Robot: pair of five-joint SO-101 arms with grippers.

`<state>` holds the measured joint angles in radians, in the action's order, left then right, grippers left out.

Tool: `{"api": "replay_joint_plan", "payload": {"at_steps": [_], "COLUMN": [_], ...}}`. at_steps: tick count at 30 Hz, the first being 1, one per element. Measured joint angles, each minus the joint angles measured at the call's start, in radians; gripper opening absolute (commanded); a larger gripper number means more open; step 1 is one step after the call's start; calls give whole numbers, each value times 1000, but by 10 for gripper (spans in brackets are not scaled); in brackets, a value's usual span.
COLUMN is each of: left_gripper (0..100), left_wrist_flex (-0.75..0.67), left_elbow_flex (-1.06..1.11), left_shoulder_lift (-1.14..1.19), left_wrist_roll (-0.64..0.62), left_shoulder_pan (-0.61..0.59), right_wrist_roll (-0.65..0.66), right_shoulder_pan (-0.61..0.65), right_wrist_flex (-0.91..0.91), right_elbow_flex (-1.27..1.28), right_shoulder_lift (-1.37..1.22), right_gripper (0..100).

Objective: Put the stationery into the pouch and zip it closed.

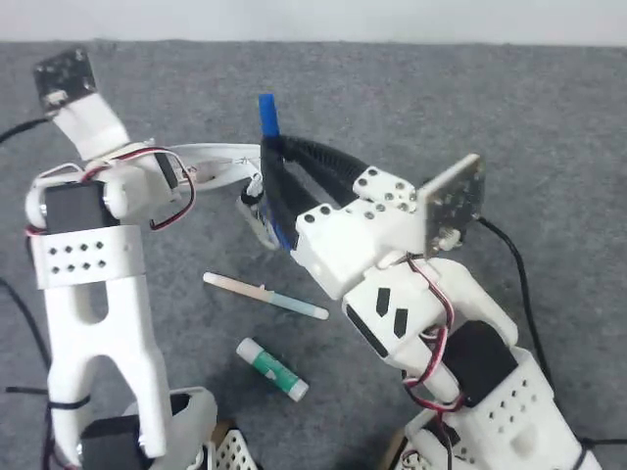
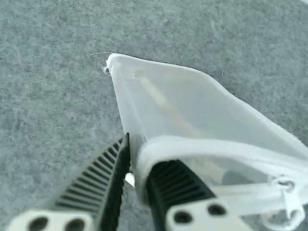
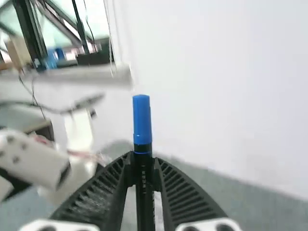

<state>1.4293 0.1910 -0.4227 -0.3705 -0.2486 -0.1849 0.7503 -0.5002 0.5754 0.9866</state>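
My left gripper [image 2: 134, 149] is shut on the rim of the translucent white pouch [image 2: 192, 110], one finger inside the mouth and one outside; the zipper pull [image 2: 285, 186] hangs at the rim. In the high view the pouch [image 1: 220, 162] is held above the grey table between the arms. My right gripper [image 3: 141, 159] is shut on a blue marker [image 3: 141, 120], cap pointing away from the wrist. From above, the marker [image 1: 267, 117] stands tilted by the pouch's mouth. A white and teal pen [image 1: 265, 294] and a glue stick [image 1: 272, 369] lie on the table.
The grey felt table [image 1: 490, 108] is bare at the back and right. Cables trail along the left edge [image 1: 15, 323] and behind the right arm [image 1: 519, 274]. The left arm stands at the left and the right arm reaches in from the right, with open table between them.
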Motion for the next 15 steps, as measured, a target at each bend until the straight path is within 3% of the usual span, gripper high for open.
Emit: {"api": "replay_joint_plan", "payload": {"at_steps": [8,15], "left_gripper": [10,10], "left_wrist_flex": [0,0], "left_elbow_flex": [0,0], "left_shoulder_lift": [0,0], "left_wrist_roll": [2,2], "left_shoulder_pan": [0,0], "right_wrist_roll": [0,0], "right_shoulder_pan": [8,26], "right_wrist_flex": [256,575], "right_elbow_flex": [57,121], "right_shoulder_lift": [-5,-180], "right_gripper": [6,6]}}
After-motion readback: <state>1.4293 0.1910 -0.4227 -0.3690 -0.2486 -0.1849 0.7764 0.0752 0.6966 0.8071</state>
